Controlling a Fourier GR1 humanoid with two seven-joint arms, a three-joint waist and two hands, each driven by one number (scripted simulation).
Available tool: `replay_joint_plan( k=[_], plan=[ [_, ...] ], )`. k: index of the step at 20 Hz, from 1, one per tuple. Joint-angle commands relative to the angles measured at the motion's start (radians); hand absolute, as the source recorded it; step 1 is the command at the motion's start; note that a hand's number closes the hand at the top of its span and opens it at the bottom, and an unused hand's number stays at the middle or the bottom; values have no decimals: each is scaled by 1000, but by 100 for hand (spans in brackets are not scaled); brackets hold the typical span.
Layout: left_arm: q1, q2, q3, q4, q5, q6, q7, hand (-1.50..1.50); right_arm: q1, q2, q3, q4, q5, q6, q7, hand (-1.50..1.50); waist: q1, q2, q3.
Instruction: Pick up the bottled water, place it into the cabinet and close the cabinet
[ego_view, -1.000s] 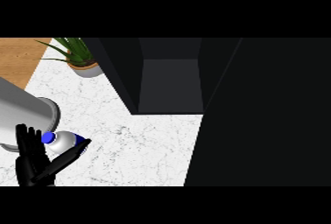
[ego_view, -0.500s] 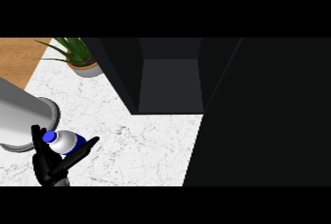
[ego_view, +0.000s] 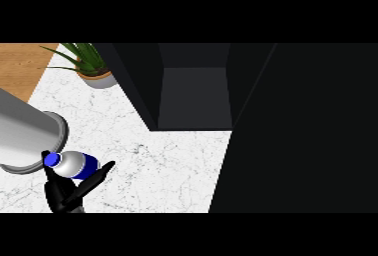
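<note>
The bottled water (ego_view: 74, 165), pale with a blue cap and blue label, lies tilted in my left hand (ego_view: 63, 196) near the counter's lower left. The black fingers rise behind the cap and the thumb reaches up along the bottle's right side, so the hand is curled round it. A large grey cylindrical object stands at the left edge. The dark cabinet (ego_view: 196, 95) stands open at the upper middle, its inside bare, well to the right of and beyond the bottle. My right hand does not show.
A potted green plant (ego_view: 90, 67) stands at the back left on the white marble counter (ego_view: 162, 170). A wooden surface (ego_view: 18, 65) borders the counter at the upper left. A wide dark panel (ego_view: 303, 130) fills the right side.
My left hand has shifted a little to the right, and its fingers and thumb have closed in around the bottle.
</note>
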Motion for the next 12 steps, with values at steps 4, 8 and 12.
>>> replay_joint_plan(
  k=[4, 8, 12],
  plan=[
    [-84, -2, 47, 171, 52, -67, -140, -150, 11, -31, 2, -147, 80, -4, 102, -150, -3, 1, 0],
    [-47, -3, 49, 166, 72, -110, -173, -150, 21, -30, 27, -115, 107, -20, 48, -150, 0, -1, 0],
    [-100, 22, 74, 262, 114, -195, -219, 150, 44, -83, -65, -103, -17, 16, -8, -150, 0, 2, 1]
  ],
)
